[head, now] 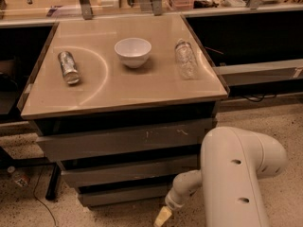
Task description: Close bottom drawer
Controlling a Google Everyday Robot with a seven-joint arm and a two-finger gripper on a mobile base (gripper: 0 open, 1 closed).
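The bottom drawer (pixel 123 195) is the lowest of three grey drawers in the cabinet under the tan tabletop. Its plain flat front stands only a little forward of the middle drawer (pixel 128 170) above it, and its tray is hidden. My gripper (pixel 162 216) is at the bottom edge of the view, just right of and below the bottom drawer's front right corner, with its yellowish tip pointing down-left. My white arm (pixel 236 178) fills the lower right.
On the tabletop (pixel 123 96) lie a metal can (pixel 69 67) on its side, a white bowl (pixel 133 51) and a clear plastic bottle (pixel 185 58). The widest top drawer (pixel 128 141) has white scratches. A cable and cabinet leg (pixel 52 188) are on the speckled floor at the left.
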